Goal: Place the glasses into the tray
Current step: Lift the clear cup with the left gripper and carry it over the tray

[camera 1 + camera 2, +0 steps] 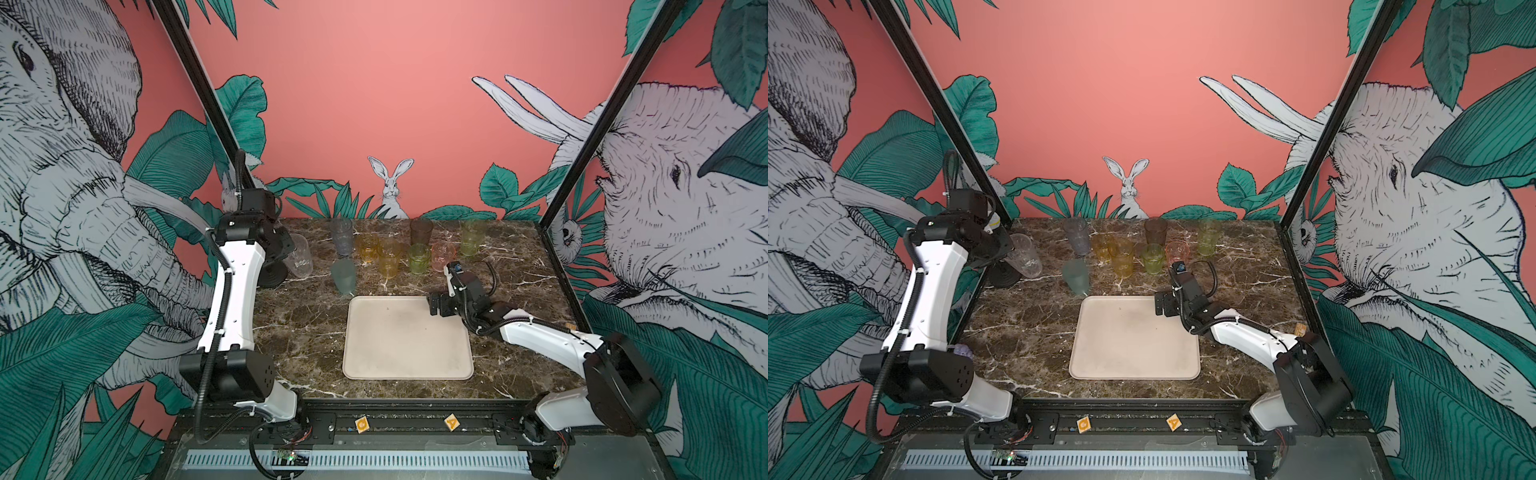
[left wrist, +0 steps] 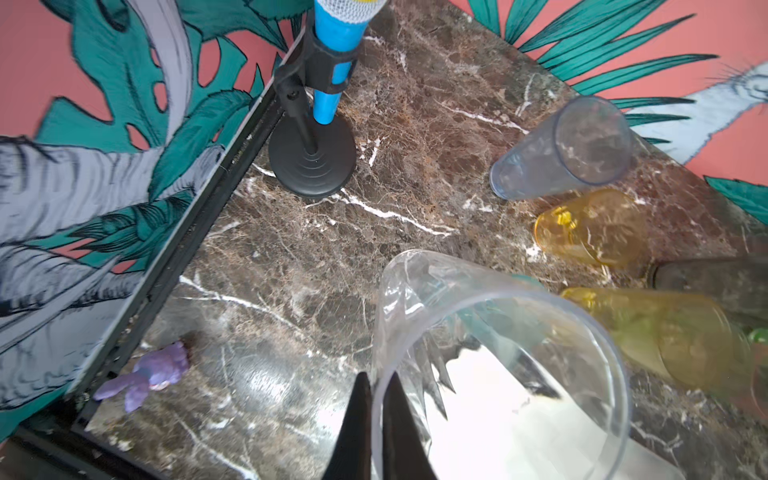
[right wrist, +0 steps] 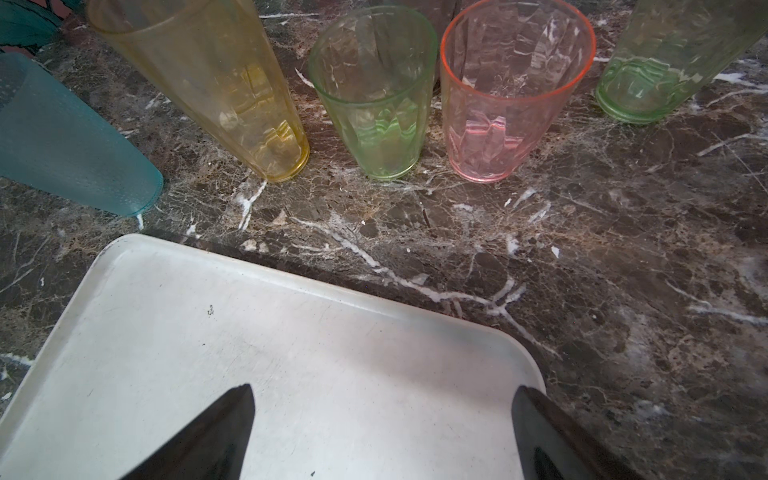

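My left claw (image 2: 377, 380) is pinched shut on the rim of the clear glass (image 1: 300, 259) at the far left of the table (image 1: 299, 332), well apart from the empty tray (image 1: 407, 365); mouth up, base down, long axis near upright with a slight lean. I judge this the first carry: next I swing it across to the tray and set it flat. My right claw (image 3: 384, 388) hangs wide open, empty, over the tray's corner.

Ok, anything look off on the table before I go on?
Nothing is spilled or toppled. The clear tumbler is tilted, pinched at its rim by the shut left gripper. A small purple figure lies by the marble table's left edge and has no part in this job. The tray holds nothing yet.
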Controlling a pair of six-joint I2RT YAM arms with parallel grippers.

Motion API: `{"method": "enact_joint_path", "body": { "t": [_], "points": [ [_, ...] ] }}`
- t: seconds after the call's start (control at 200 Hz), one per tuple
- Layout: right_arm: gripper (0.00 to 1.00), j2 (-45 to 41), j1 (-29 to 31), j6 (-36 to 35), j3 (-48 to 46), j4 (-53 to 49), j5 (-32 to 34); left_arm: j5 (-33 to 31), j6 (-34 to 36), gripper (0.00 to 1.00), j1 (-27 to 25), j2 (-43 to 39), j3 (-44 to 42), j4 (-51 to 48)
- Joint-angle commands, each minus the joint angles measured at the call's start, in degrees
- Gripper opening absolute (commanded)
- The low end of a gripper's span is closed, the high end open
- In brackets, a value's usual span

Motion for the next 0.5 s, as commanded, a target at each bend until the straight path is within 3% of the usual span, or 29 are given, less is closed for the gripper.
{"method": "enact_joint_path", "body": {
  "t": [0.0,0.29,0.495],
  "points": [
    [0.99,0.5,0.1,-0.2,2.0,-0.2,0.4,-1.2,2.4,0.0,-2.0,-3.6,3.0,-7.0],
    [0.99,0.9,0.1,-0.7,2.2,-0.4,1.0,-0.5,2.6,0.0,-8.2,-10.1,2.3,-11.2],
    [0.99,1.3,0.1,-0.7,2.2,-0.3,1.5,-2.0,2.1,0.0,-15.9,-10.7,3.0,-14.0]
  ]
}}
